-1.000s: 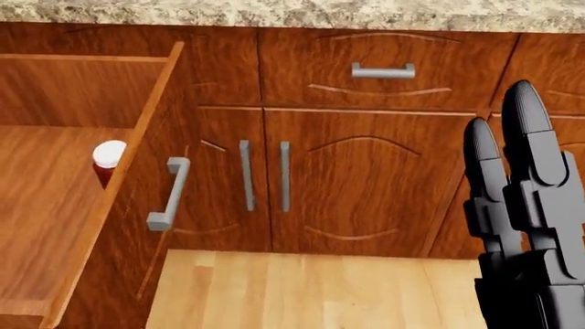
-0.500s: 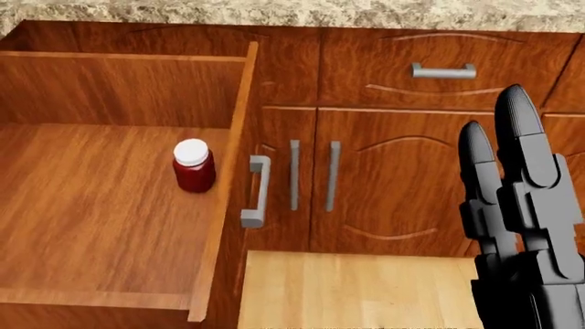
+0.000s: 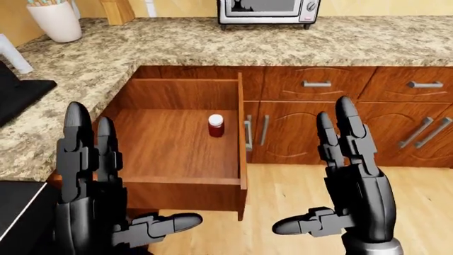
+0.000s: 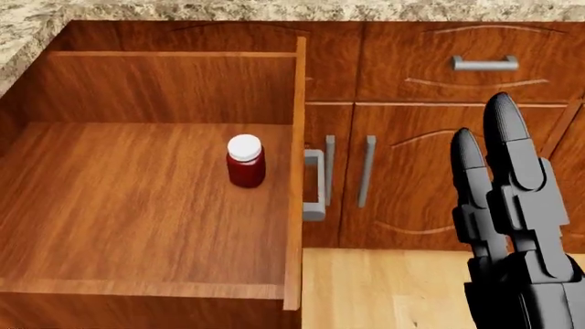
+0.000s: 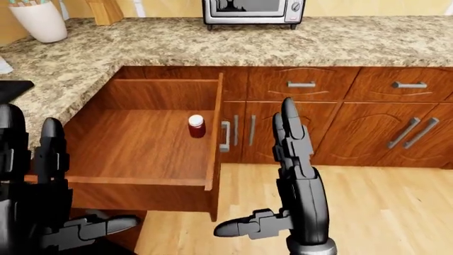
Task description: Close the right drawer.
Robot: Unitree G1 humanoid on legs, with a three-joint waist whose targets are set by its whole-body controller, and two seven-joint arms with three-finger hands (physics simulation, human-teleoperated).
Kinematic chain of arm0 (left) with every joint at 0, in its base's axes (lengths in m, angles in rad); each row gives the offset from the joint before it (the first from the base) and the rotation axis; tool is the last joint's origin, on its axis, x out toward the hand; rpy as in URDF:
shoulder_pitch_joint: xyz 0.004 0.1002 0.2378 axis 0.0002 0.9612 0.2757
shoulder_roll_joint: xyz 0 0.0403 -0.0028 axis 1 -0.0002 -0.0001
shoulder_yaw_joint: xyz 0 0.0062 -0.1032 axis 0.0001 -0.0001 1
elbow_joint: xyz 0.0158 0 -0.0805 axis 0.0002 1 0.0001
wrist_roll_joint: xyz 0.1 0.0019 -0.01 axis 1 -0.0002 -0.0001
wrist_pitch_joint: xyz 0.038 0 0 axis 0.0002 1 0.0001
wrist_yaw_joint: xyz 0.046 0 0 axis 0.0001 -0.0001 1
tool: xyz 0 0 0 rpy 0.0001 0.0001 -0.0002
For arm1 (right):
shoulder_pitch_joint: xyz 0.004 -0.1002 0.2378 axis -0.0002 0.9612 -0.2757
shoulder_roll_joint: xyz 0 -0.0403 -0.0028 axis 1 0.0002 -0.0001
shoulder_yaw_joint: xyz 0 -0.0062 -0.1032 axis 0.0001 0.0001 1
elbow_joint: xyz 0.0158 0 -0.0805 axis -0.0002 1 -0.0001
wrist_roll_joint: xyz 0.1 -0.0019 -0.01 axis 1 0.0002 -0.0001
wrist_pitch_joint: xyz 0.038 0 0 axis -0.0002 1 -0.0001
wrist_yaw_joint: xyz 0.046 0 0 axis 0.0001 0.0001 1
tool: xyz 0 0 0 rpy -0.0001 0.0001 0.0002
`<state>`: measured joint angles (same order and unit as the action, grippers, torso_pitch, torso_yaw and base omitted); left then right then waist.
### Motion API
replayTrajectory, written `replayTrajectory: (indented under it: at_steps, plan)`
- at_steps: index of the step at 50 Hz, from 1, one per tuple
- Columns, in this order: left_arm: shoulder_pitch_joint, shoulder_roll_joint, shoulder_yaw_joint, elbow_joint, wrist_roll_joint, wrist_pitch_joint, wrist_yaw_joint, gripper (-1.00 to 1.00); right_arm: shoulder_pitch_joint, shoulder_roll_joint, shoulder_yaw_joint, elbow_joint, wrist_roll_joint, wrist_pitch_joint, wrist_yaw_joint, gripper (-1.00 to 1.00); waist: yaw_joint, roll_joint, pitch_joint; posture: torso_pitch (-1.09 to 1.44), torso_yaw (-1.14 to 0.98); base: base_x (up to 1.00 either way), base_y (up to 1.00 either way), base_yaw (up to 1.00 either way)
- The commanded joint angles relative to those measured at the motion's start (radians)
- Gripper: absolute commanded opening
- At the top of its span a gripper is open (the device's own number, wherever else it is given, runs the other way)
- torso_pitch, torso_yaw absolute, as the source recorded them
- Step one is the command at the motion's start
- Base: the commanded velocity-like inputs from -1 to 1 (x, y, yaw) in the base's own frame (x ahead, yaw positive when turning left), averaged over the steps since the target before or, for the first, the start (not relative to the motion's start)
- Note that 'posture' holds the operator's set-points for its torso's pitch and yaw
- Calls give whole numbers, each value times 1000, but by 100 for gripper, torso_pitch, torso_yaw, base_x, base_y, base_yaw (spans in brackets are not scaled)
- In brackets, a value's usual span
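Two robot hands: both raised in the nearest part of the left-eye view, palms facing each other, holding nothing.
Left robot hand (image 3: 106, 212): at 7 o'clock in the left-eye view, fingers straight up and spread apart, thumb pointing toward 3 o'clock.
Right robot hand (image 3: 350, 196): at 5 o'clock, fingers upright and apart, thumb pointing toward 9 o'clock; it stands clear of the drawer, over the wooden floor (image 3: 297, 186).
Right drawer (image 4: 137, 205): pulled fully out under the corner of the bench, filling the 9 o'clock half of the head view; its front panel stands edge-on at the centre.
Drawer handle (image 4: 313, 186): grey bar on the outer face of that panel, just beside the cabinet-door handles.
Red bottle (image 4: 246, 161): white cap, upright on the drawer floor, near the front panel, touching neither wall.
Cabinet doors (image 4: 402, 178): shut, at 3 o'clock from the drawer.
Bench (image 3: 212, 42): speckled granite top above the cabinets.
Microwave (image 3: 267, 9): at 12 o'clock, farthest away.
White vase (image 3: 55, 21): at 11 o'clock on the bench.
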<state>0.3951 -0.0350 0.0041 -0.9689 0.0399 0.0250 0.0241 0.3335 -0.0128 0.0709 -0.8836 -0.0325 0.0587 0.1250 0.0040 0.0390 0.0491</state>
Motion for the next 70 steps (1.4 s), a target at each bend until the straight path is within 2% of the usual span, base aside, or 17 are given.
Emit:
replayTrajectory:
  at_steps: [1, 7, 9, 11, 22, 23, 24, 29, 31, 33, 36, 40, 44, 48, 49, 57, 70]
  plan:
    - [-10, -1, -6, -47, -2, -32, -4, 100, -11, -2, -8, -50, 3, -36, -8, 100, -3, -4, -9, 0, 0, 0, 23, 0]
    - [-9, -1, -6, -45, -1, -35, -4, 100, -12, -1, -10, -49, 4, -36, -9, 100, -6, -63, -1, 0, 0, 0, 22, 0]
    - [-10, -1, -6, -45, 0, -33, -3, 100, -11, -2, -8, -49, 2, -38, -9, 100, -1, -112, 0, 0, 0, 0, 12, 0]
    - [-10, -1, -6, -45, -1, -34, -4, 100, -11, -1, -11, -49, 4, -38, -9, 100, 6, -79, -11, 0, 0, 0, 0, 0]
    - [-9, -1, -8, -43, 2, -35, -2, 100, -8, -1, -9, -53, 1, -36, -8, 100, -3, -42, -55, 0, 0, 0, 1, 0]
    - [-8, -1, -9, -44, 1, -36, -2, 100, -8, -2, -9, -54, 1, -36, -7, 100, -5, -47, -25, 0, 0, 4, 16, 0]
    - [-7, 0, -8, -44, 0, -37, -2, 100, -8, -1, -9, -54, 3, -36, -8, 100, -9, -41, -18, 0, 0, 5, 18, 0]
    - [-7, 0, -9, -44, 2, -37, -2, 100, -11, -1, -7, -54, 1, -33, -9, 100, -9, -47, -21, 0, 0, 5, 18, 0]
    - [-9, 0, -7, -42, 0, -37, -2, 100, -12, -1, -6, -50, 0, -34, -9, 100, -11, -24, -10, 0, 0, 5, 17, 0]
    - [-8, 0, -8, -42, 1, -37, -2, 100, -13, -2, -6, -50, -1, -33, -9, 100, -10, 25, -15, 0, 0, 4, 18, 0]
    - [-8, 0, -10, -38, 2, -40, -2, 100, -15, -2, -4, -42, -1, -34, -10, 100, -2, 18, 0, 0, 0, 5, 17, 0]
    - [-6, 0, -10, -39, 2, -42, -1, 100, -10, -1, -10, -46, 13, -41, -10, 100, -1, -15, 6, 0, 0, 3, 10, 0]
    - [-6, 0, -9, -38, 1, -42, -2, 100, -8, 0, -8, -44, 13, -46, -11, 100, 8, -35, -6, 0, 0, 0, 0, 0]
    - [-5, 1, -10, -40, 1, -42, -1, 100, -6, 0, -9, -45, 17, -50, -12, 100, 24, -103, -22, 0, 0, 0, 0, 0]
    - [-5, 1, -10, -40, 1, -42, -1, 100, -7, -1, -12, -45, 17, -49, -13, 100, 20, -69, -10, 0, 0, 0, 0, 0]
    - [-4, 2, -12, -39, 2, -42, -1, 100, -11, 2, -20, -42, 11, -51, -16, 100, 10, -51, -37, 0, 0, 0, 0, 0]
    - [-7, 3, -13, -35, 3, -40, 0, 100, -79, 19, -101, -13, 37, 51, -11, 100, 2, -45, -46, 0, 0, 0, 0, 0]
